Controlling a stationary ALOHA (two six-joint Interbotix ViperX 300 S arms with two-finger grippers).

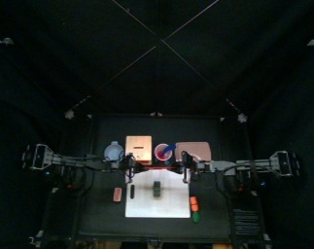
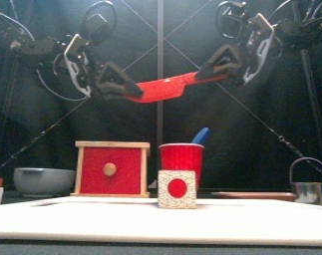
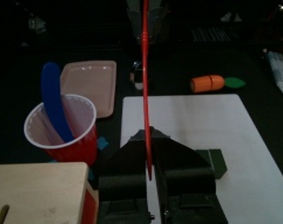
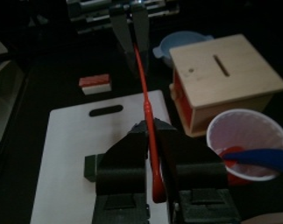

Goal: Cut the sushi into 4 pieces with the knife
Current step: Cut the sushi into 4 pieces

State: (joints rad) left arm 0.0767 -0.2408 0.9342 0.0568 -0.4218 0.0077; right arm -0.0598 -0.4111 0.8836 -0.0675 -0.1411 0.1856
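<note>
A red toy knife [image 2: 158, 88] hangs level high above the table, held at both ends. My left gripper [image 2: 120, 90] is shut on one end and my right gripper [image 2: 210, 68] is shut on the other. Both meet over the white cutting board [image 1: 156, 197]. The dark green sushi roll [image 3: 216, 162] lies on the board below the jaws, partly hidden by them. Its red-and-white end face [image 2: 176, 188] shows in the front view. From the right wrist the roll [image 4: 92, 164] sits beside the red blade [image 4: 147, 105].
Behind the board stand a blue-grey bowl [image 1: 114, 151], a wooden box with a red drawer [image 2: 113, 169], a red cup [image 2: 180, 156] holding a blue knife [image 2: 199, 135], and a pink tray [image 1: 194, 150]. A toy carrot [image 1: 194, 203] and a small red-and-white piece [image 1: 118, 195] flank the board. A small metal pot [image 2: 307, 189] stands right.
</note>
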